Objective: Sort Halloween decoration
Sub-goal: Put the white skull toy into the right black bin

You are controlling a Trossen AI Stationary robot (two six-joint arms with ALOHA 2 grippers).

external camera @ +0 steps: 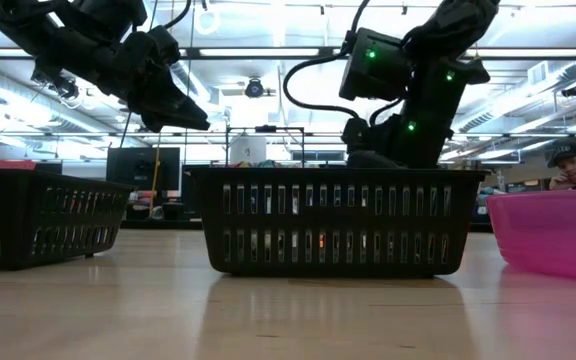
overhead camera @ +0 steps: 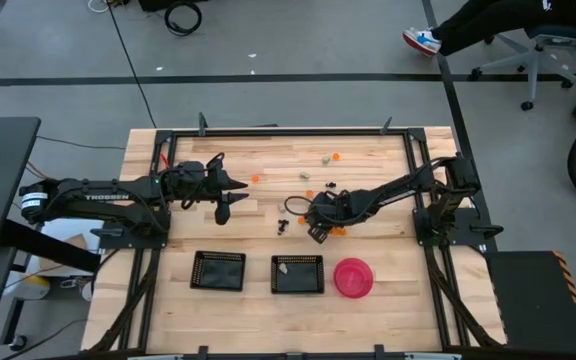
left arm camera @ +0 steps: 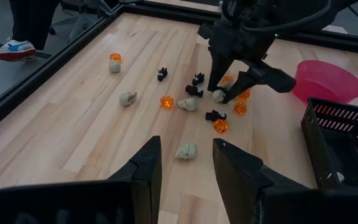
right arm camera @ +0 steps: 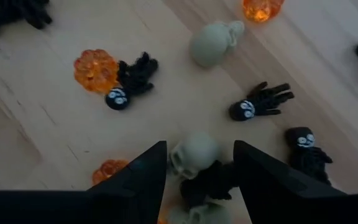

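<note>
High view: the right gripper (overhead camera: 317,228) is low over the table's middle, among scattered Halloween trinkets (overhead camera: 308,174); the left gripper (overhead camera: 230,196) hangs over the table's left part, apart from them. Two black mesh trays (overhead camera: 218,271) and a pink bowl (overhead camera: 354,277) line the near edge — the middle tray (overhead camera: 297,274) holds one pale piece.

Low view: both arms come down behind the trays; the trinkets are hidden.

Left wrist view: left fingers (left arm camera: 148,174) spread with nothing between them. Beyond, the right gripper's tips straddle a pale skull (left arm camera: 218,95), with orange pumpkins (left arm camera: 166,101) and black spiders (left arm camera: 197,79) around it.

Right wrist view: a pale skull (right arm camera: 193,154) sits between the right fingers (right arm camera: 135,177) — whether they press on it I cannot tell. A black spider (right arm camera: 263,101) and an orange pumpkin (right arm camera: 94,68) lie just beyond.
</note>
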